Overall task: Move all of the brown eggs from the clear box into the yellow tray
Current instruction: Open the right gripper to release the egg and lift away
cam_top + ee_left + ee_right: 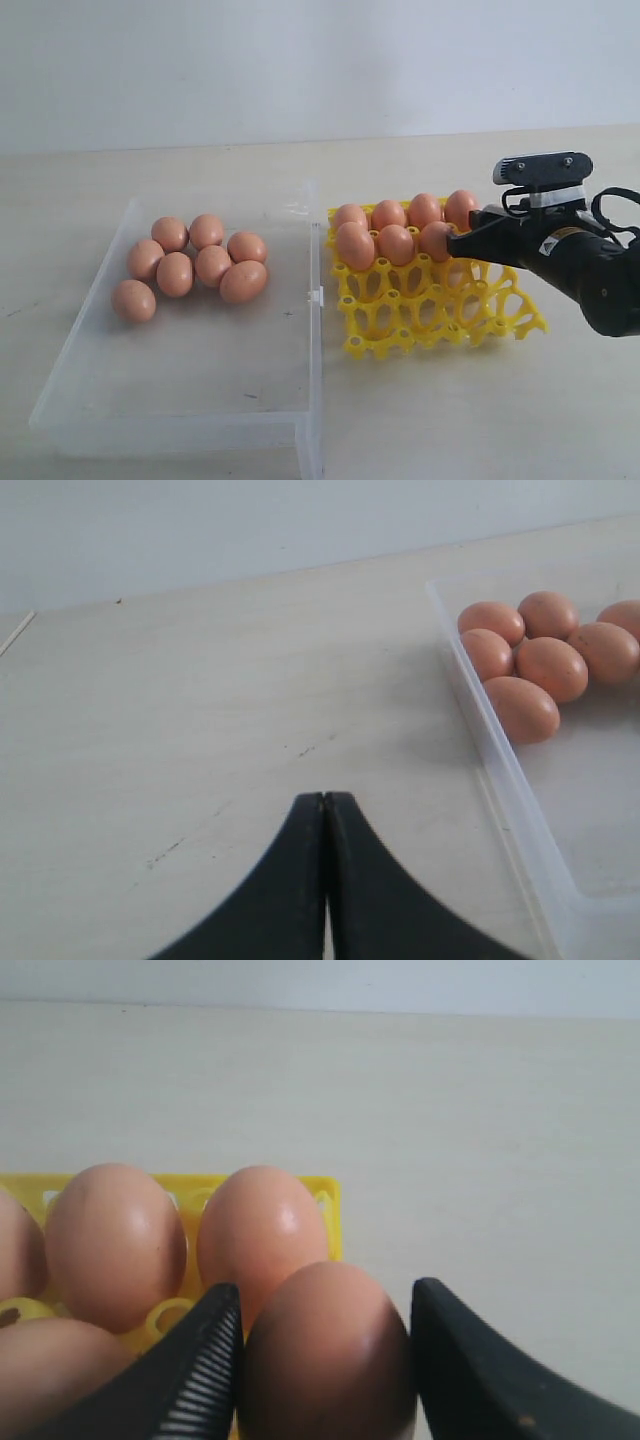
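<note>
Several brown eggs (200, 265) lie grouped at the far left of the clear box (200, 370). The yellow tray (430, 310) to its right holds several more in its two back rows. My right gripper (455, 243) reaches in from the right and is shut on a brown egg (325, 1355), with one finger against each side of it, at the right end of the tray's second row. In the right wrist view the tray's yellow edge (330, 1210) shows behind two seated eggs. My left gripper (325, 798) is shut and empty over bare table beside the box's wall (500, 770).
The box's hinged clear lid or wall (312, 300) with a small clasp stands between box and tray. The tray's front rows (400, 325) hold no eggs. Pale tabletop surrounds both containers.
</note>
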{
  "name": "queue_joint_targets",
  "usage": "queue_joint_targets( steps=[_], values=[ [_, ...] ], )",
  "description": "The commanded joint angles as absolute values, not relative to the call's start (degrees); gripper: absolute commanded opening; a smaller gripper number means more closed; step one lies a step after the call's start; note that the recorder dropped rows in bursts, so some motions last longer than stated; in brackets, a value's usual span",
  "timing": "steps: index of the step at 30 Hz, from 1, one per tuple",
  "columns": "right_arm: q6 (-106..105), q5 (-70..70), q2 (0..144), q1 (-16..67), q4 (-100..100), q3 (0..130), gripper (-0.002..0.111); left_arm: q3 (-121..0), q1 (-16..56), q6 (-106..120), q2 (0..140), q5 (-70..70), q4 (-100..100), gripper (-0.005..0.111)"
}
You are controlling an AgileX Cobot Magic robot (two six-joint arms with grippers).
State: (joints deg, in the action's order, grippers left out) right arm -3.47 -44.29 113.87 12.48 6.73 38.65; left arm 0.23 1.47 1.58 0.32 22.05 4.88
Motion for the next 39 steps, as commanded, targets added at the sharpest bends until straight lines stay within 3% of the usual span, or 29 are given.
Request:
queue_joint_targets(
  steps=[1, 14, 19, 21, 39],
  values=[
    [-3.4, -44.0, 114.1, 12.2, 6.5, 39.3, 0.000, 0.0, 1.8, 1.5, 0.0, 21.7, 4.6, 0.000],
    [-3.4, -43.9, 114.0, 12.2, 6.6, 39.3, 0.003, 0.0, 1.8, 1.5, 0.0, 21.7, 4.6, 0.000],
    [-2.9, -43.1, 112.0, 12.2, 7.0, 39.3, 0.044, 0.0, 1.8, 1.4, 0.0, 21.7, 4.6, 0.000],
    [-2.9, -43.1, 111.1, 12.2, 7.1, 39.3, 0.049, 0.0, 1.8, 1.4, 0.0, 21.7, 4.6, 0.000],
    [-3.4, -41.3, 110.9, 12.2, 7.3, 39.3, 0.049, 0.0, 1.8, 1.3, 0.0, 21.7, 4.6, 0.000]
  ],
)
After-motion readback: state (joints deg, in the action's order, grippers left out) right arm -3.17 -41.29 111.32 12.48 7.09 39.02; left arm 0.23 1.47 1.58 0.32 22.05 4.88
